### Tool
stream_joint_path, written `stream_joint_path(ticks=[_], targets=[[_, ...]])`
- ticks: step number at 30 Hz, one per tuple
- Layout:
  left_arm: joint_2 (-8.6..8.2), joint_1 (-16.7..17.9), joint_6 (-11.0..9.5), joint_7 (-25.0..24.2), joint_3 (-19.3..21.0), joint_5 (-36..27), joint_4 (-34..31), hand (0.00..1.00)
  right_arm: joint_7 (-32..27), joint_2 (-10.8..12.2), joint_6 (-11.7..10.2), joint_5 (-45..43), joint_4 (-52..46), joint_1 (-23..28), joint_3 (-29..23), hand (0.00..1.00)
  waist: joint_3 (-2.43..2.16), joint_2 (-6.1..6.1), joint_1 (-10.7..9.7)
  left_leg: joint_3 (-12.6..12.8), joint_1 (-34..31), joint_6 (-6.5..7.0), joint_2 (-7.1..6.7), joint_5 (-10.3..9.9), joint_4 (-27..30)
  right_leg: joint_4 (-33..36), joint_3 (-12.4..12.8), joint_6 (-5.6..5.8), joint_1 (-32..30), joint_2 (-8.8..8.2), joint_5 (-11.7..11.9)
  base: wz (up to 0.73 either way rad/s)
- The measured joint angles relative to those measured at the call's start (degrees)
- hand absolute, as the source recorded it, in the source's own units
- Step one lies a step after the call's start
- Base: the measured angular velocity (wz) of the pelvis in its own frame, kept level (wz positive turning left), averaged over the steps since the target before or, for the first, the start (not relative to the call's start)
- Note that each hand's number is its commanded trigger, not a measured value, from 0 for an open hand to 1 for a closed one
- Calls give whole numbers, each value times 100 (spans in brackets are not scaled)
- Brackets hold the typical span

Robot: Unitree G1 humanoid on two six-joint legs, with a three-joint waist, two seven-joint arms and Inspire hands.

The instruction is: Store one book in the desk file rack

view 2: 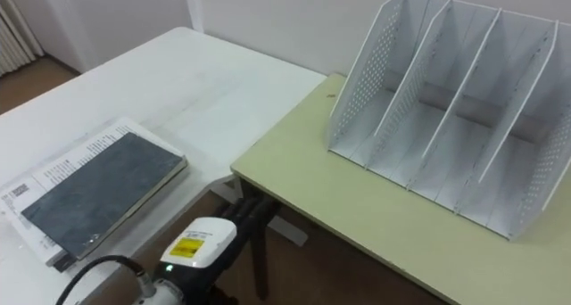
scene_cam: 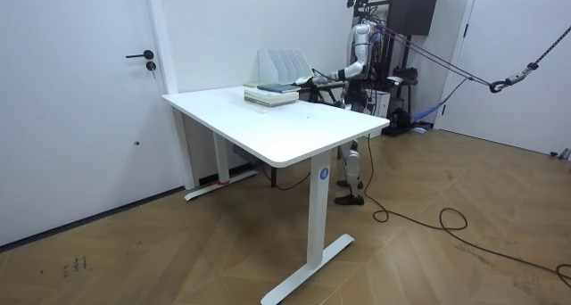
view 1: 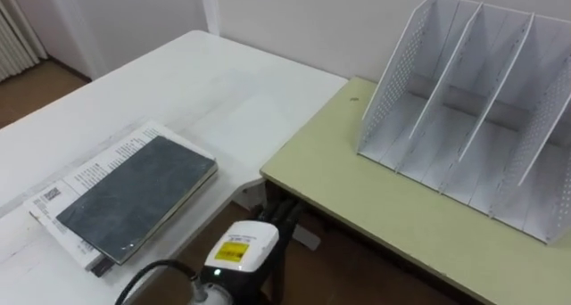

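Observation:
A dark grey book (view 1: 134, 198) lies flat on top of a white printed book (view 1: 76, 185) on the white table (view 1: 223, 91) at the left. The white perforated file rack (view 1: 473, 118) stands on the yellow-green desk (view 1: 384, 216) at the right, its slots holding nothing. My left hand (view 1: 281, 211) is low in the middle, in the gap between the two tables, right of the books. Its dark fingers are straight, point at the desk's near corner and hold nothing. In the room view I stand behind the table with this arm stretched toward the books (scene_cam: 272, 92).
The white table and the lower yellow-green desk meet at a corner with a gap in front of me. A curtain (view 1: 13, 37) is at the far left wall. In the room view a closed door (scene_cam: 80, 91) is on the room view's left.

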Motion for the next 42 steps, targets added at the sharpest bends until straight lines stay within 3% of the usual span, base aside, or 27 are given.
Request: stream_joint_path(ticks=[7, 17, 24, 33, 42], targets=[[69, 122, -1, 521, 154, 0, -466, 0, -48, -31, -2, 365, 156, 15, 126, 0, -14, 4, 135, -13, 0, 0, -1, 0, -1, -14, -10, -1, 15, -1, 0, 0], [56, 572, -47, 1304, 1108, 58, -558, 0, -68, -26, 7, 328, 119, 134, -56, 0, -43, 14, 281, -19, 3, 0, 1, 0, 3, -4, -29, -2, 23, 1, 1, 1], [56, 742, 55, 1482, 1245, 58, -552, 0, -94, -22, 11, 206, 101, 144, -60, 0, -43, -6, 300, -134, -8, 0, -13, 0, 54, -61, -140, -3, 110, -3, 1, 9], [-13, 739, 52, 1771, 1533, 60, -558, 0, -197, -47, 9, 185, 109, 177, -128, 0, -85, 111, 347, -186, -15, -1, -14, -1, 65, -81, -169, -9, 126, 1, 5, 1], [-12, 759, 70, 1905, 1755, 46, -556, 0, -195, -76, 46, 177, 118, 266, -269, 0, -79, 160, 462, -197, -7, -1, -13, -1, 63, -78, -146, -11, 133, 7, 6, 0]])
